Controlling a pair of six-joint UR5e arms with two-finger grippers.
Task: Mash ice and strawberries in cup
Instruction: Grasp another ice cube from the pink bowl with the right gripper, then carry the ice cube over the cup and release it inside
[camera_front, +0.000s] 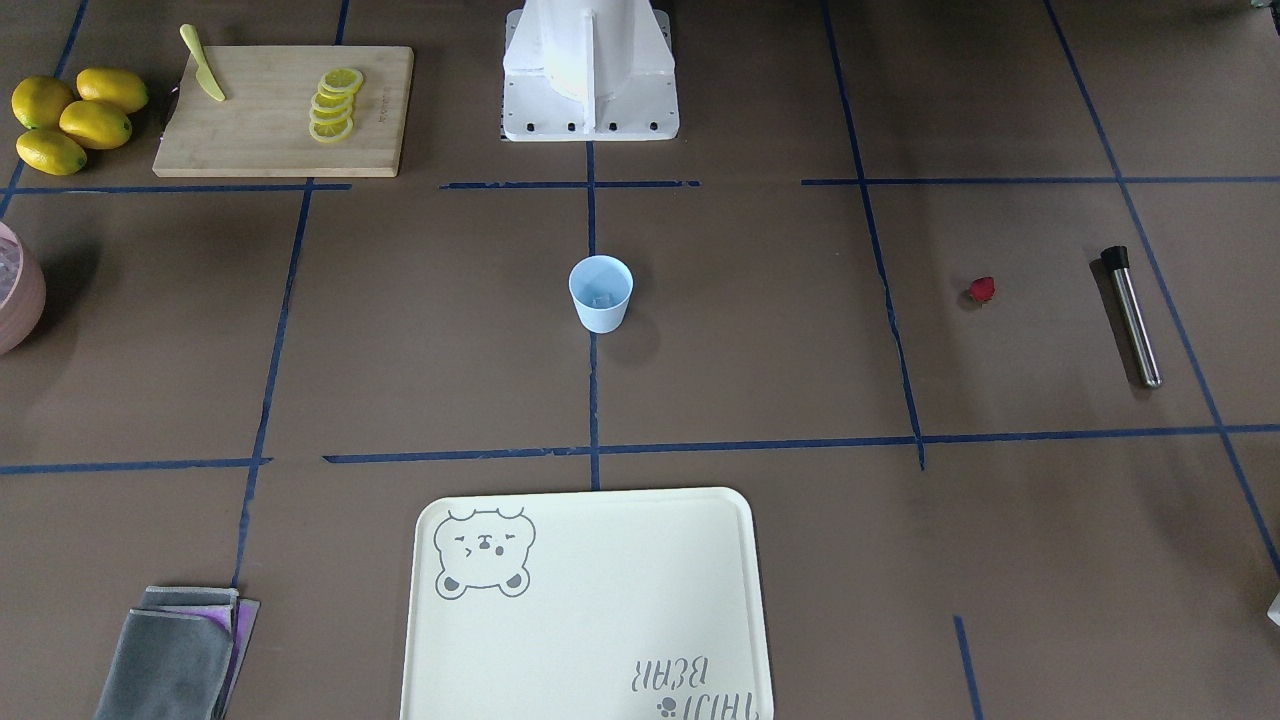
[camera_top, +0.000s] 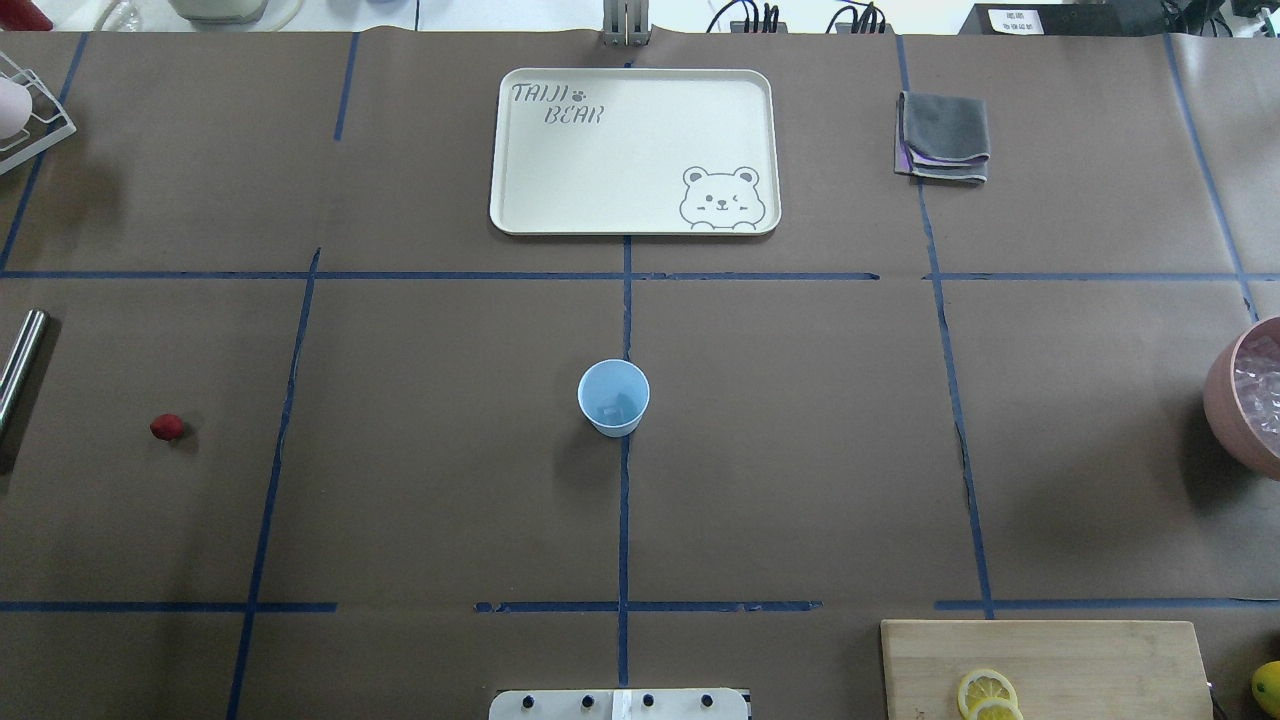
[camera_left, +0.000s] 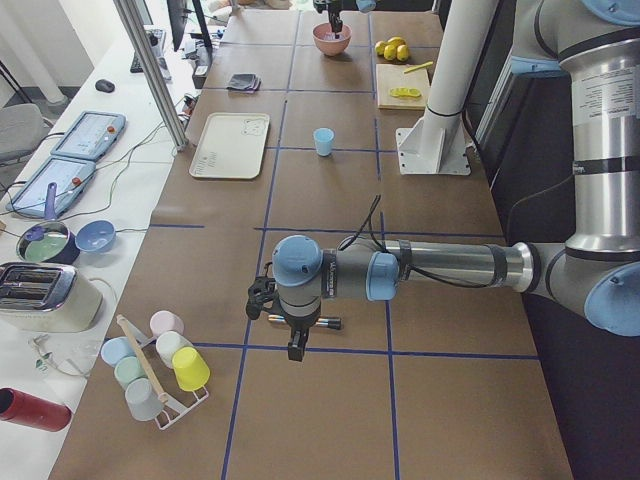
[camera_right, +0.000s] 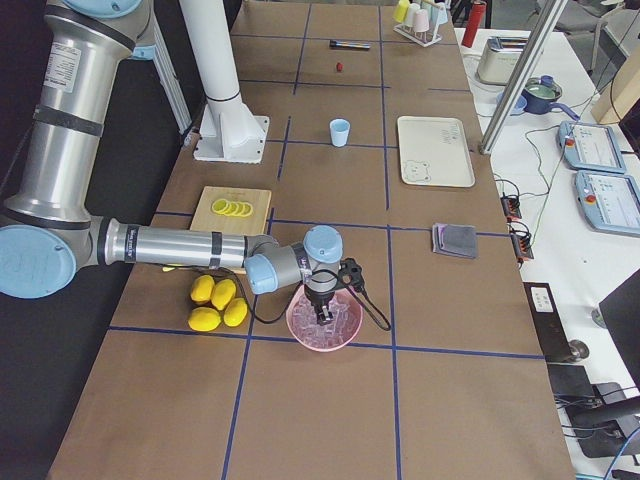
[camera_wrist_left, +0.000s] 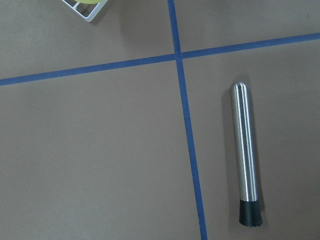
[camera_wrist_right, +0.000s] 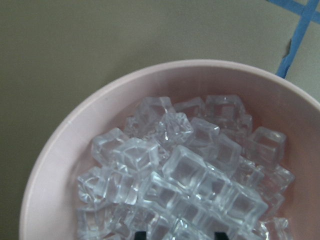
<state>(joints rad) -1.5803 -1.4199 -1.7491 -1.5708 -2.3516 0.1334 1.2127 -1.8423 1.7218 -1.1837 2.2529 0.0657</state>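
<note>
Brown-papered table, blue-taped grid: cup (camera_top: 613, 397) centred, strawberry (camera_top: 167, 427) well left, near muddler (camera_wrist_left: 245, 150). Lower right gripper (camera_wrist_right: 180, 235), jaws parted above ice (camera_wrist_right: 190, 170) in pink bowl (camera_wrist_right: 65, 150), straight onto one cube. Left gripper (camera_left: 295, 350) state: cannot tell.

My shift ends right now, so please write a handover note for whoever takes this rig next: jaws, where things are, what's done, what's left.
Left gripper: hangs over the metal muddler lying on the table; jaws cannot be judged.
Right gripper: jaws open, at the pink bowl, just above the ice.
Cup: upright mid-table, some ice seems to be in it.
Strawberry: on the table, between cup and muddler.
Done: apparently first ice in the cup.
Left: strawberry into cup, perhaps more ice, then mashing.
</note>
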